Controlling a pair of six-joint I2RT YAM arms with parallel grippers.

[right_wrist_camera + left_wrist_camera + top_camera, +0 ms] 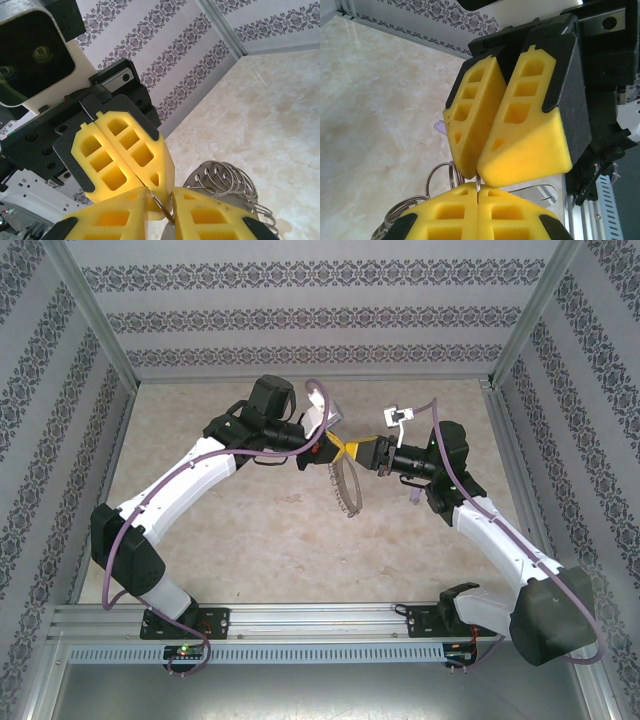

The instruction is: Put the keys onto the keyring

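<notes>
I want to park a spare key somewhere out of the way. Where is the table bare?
Bare: the near stretch of table between rail and keyring, and the far corners by the back wall. Crowded: the centre, where left pincer and right pincer meet at the keyring.

The left pincer (pixel 151 184) pinches the keyring (pixel 161 204); the right pincer (pixel 160 212) straddles its wire, gap showing, keys (pixel 225 182) bunched alongside.

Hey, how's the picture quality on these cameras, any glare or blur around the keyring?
Top external: soft, even light, the keyring small and smeared. Left wrist: glare washes the table pale at upper left. Right wrist: keyring loops fairly crisp, table very bright at the right.
</notes>
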